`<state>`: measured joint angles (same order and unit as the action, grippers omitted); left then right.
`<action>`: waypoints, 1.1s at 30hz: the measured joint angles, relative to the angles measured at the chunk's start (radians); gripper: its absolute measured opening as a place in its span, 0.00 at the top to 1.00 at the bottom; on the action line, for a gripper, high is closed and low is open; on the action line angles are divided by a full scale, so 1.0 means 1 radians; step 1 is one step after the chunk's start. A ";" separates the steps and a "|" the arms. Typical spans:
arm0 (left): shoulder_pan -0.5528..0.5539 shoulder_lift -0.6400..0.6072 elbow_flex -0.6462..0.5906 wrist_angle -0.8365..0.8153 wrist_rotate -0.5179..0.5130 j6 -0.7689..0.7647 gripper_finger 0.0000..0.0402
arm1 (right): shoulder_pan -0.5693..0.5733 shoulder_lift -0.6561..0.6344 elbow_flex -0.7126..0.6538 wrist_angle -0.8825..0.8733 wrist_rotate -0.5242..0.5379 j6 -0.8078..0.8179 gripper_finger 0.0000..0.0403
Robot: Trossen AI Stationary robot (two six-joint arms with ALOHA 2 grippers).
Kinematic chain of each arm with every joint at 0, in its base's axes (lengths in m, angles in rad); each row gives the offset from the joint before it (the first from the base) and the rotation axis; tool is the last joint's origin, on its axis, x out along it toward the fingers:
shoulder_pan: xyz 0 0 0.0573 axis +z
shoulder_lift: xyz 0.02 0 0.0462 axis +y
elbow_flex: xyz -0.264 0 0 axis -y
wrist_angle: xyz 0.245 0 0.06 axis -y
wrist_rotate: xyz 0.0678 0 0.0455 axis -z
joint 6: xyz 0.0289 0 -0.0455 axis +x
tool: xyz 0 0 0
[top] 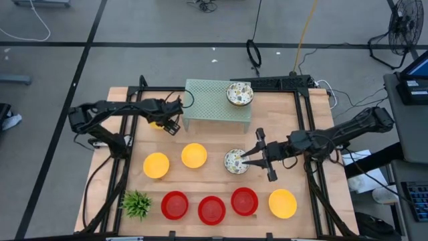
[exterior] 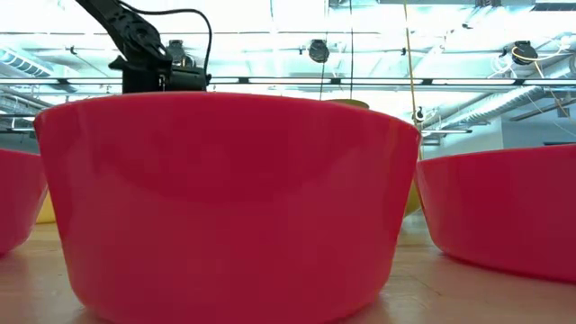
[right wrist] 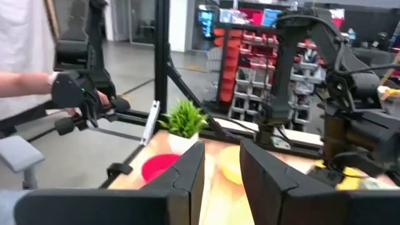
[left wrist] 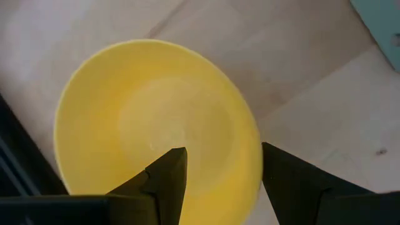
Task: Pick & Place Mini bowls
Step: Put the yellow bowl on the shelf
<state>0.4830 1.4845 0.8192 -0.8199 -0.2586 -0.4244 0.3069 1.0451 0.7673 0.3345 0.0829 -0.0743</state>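
1. Work surface: a light wooden table top (top: 214, 144) set in a black bar frame, standing on a grey floor crossed by dark lines, with cables and a fan at the edges. In the right wrist view, the room beyond holds shelving with red bins and a person's sleeve at the side.
2. Mini bowls on the table: two plain yellow round bowls (top: 156, 165) (top: 194, 155) lie side by side at mid-table; a third plain yellow bowl (top: 283, 203) sits at the near right. Three plain red bowls (top: 174, 205) (top: 211, 209) (top: 244, 201) form a row along the near edge and fill the low view.
3. One whitish speckled floral bowl (top: 239, 94) rests on the right end of the pale green mesh stand (top: 217, 102) at the far side. A second whitish floral bowl (top: 235, 161) sits at mid-table, right of the yellow pair.
4. Right gripper (top: 249, 158): positioned high above the table; fingers stand slightly apart in the wrist view, with nothing between them.
5. Left gripper (top: 168, 124): positioned just left of the stand, above a fourth yellow bowl (left wrist: 156, 122). Its fingers (left wrist: 164, 178) are spread, one over the bowl's interior, the other outside the rim.
6. A small green spiky plant (top: 136, 203) stands at the near left corner.
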 joint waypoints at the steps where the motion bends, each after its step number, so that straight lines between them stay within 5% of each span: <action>1: 0.003 0.004 0.000 0.004 0.005 0.006 0.50 | 0.000 -0.005 0.000 -0.010 0.000 0.000 0.77; 9: 0.022 0.008 0.000 0.005 0.058 0.078 0.55 | 0.000 -0.008 0.000 -0.074 0.000 -0.002 0.78; 18: 0.027 0.008 0.000 -0.014 0.053 0.135 0.96 | 0.000 -0.008 -0.016 -0.099 -0.001 -0.022 0.78; 26: 0.028 0.008 0.037 -0.129 0.034 0.168 0.98 | 0.000 -0.007 -0.045 -0.099 0.000 -0.044 0.78; 33: 0.010 0.007 0.202 -0.259 -0.068 0.168 0.99 | 0.000 -0.008 -0.045 -0.071 -0.001 -0.079 0.78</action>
<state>0.4929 1.4910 1.0210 -1.0785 -0.3267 -0.2562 0.3073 1.0374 0.7227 0.2638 0.0822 -0.1537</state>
